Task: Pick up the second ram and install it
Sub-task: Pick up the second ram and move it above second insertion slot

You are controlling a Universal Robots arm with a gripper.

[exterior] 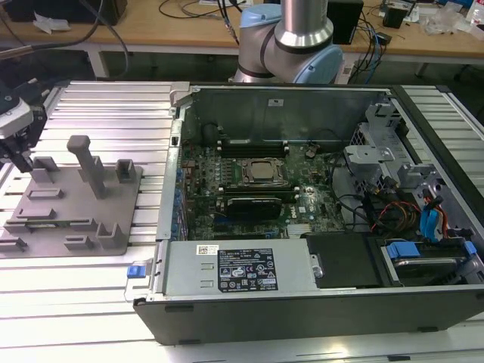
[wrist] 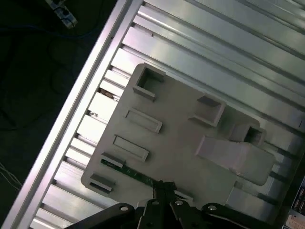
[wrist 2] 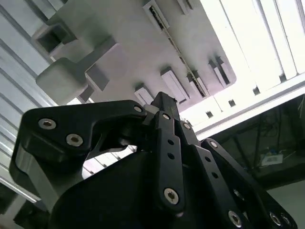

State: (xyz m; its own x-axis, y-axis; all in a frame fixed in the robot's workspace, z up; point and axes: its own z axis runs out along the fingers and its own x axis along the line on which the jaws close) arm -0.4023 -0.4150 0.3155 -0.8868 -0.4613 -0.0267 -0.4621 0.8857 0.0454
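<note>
Black linkages of the hand sit closest in the second wrist view, screw heads plain. The two fingers are drawn together into a narrow tip in front of the grey holder plate. In the first wrist view that tip is well above the second ram, a thin green stick lying in a slot along one border of the plate. The fingers are pressed together above the stick, with green board showing on one side of them and a pale patch on the other.

In the exterior view the hand is at the exterior view's far left, well above a corner of the plate. It is well apart from the open computer case, which takes up the middle and the exterior view's right. The plate rests on a ribbed metal worktop and carries a tall post. Inside the case lies the motherboard with its silver processor.
</note>
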